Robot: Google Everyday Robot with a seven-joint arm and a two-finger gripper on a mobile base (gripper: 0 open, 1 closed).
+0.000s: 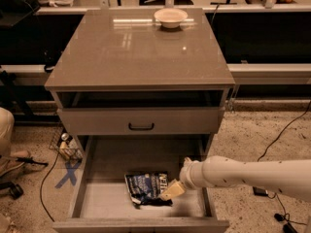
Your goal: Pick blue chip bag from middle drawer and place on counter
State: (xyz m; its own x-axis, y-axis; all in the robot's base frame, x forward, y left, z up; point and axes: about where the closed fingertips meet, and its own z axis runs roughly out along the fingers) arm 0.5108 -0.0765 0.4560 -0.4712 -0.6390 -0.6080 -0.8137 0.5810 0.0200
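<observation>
Foil, dark blue with white lettering: the blue chip bag (146, 186) lies crumpled on the floor of the middle drawer (109, 200), near the front lip and a little right of centre. My end effector (171, 191) is down inside the drawer at the bag's right edge, touching it or just shy of it. The pale arm (243, 174) reaches in from the right over the drawer's side wall. Whether the end effector is released or clenched on the foil I cannot tell. My worry is a thin grip: crinkly foil caught by one edge could slip out on the lift, or the bag could skate left across the flat floor if I push rather than pinch. Behind and above, the shallower drawer front with its black handle (141, 126) could clip the bag on a careless lift. Farther back, the glossy grey-brown surface (136, 47) carries a cream bowl (170, 17) at its far edge; I'd set down well short of it.
</observation>
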